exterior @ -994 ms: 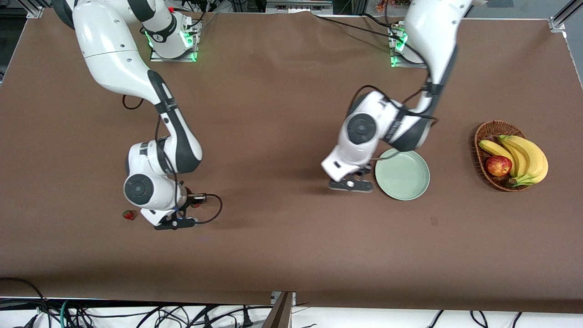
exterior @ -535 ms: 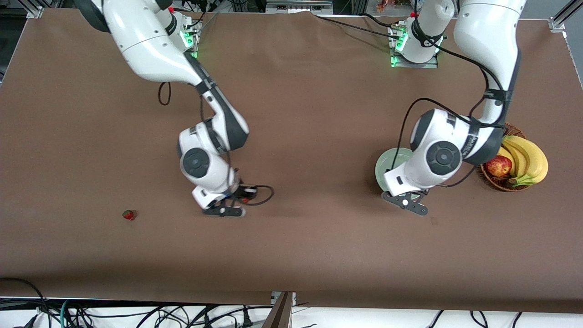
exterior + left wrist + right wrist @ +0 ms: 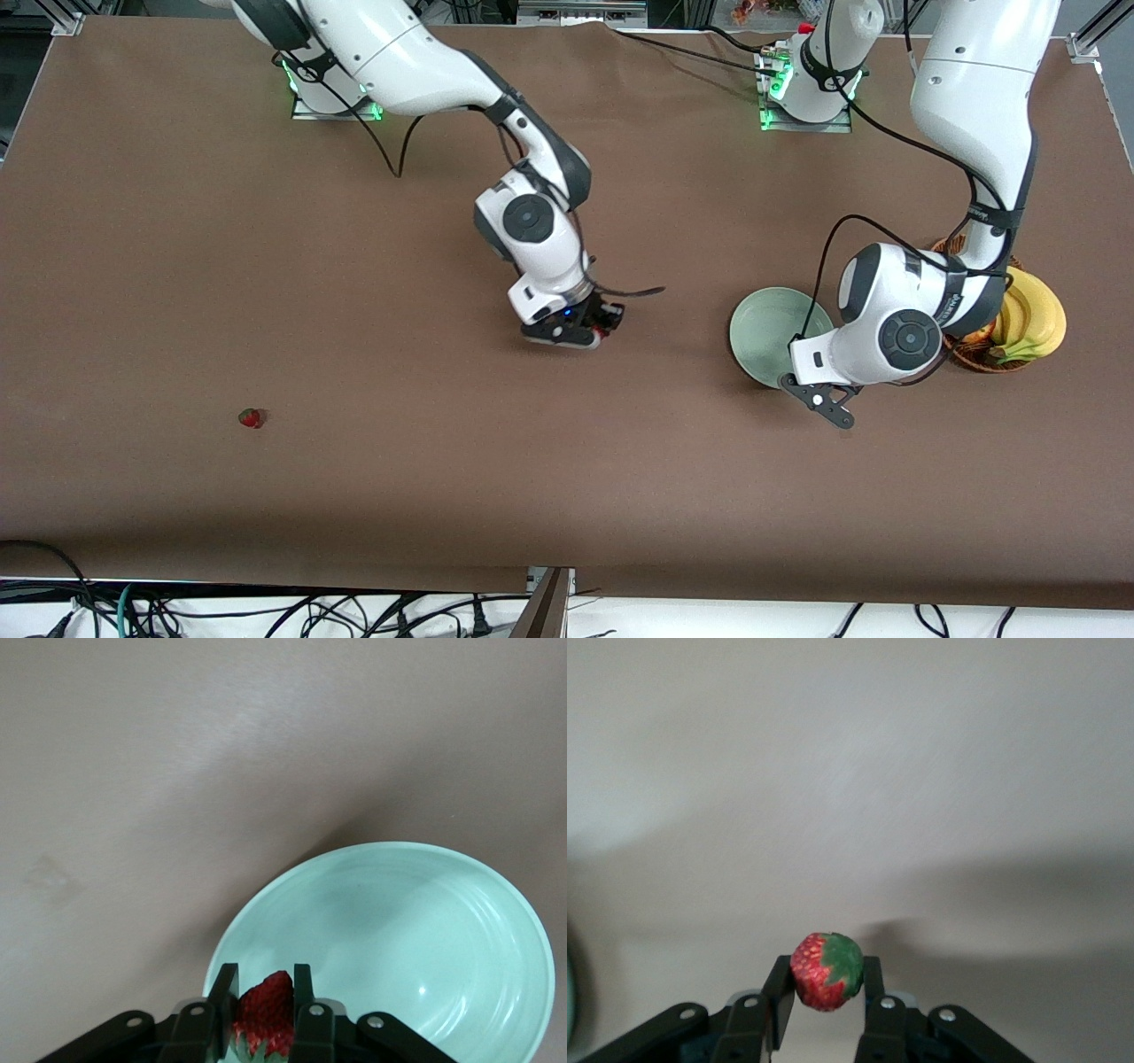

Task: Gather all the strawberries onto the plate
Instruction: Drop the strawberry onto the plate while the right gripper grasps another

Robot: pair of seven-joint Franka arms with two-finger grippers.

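Since a second ago the right arm has swung from the third strawberry's spot toward the middle of the tabletop, and the left arm has crossed over the plate toward the basket end.

The right gripper (image 3: 826, 1010) is clamped on a strawberry (image 3: 826, 971) with its green cap showing, up over bare brown tabletop (image 3: 266, 221) about midway along. The left gripper (image 3: 264, 1023) pinches a second strawberry (image 3: 266, 1010) between its narrow fingers, over the rim of the mint-green plate (image 3: 416, 930); whether the berry touches the dish is hard to tell.

The plate (image 3: 762, 332) sits toward the left arm's end, beside a wicker basket (image 3: 974, 359) holding bananas (image 3: 1032, 319). A third strawberry (image 3: 252, 417) lies alone toward the right arm's end, nearer the front camera's edge than the plate.
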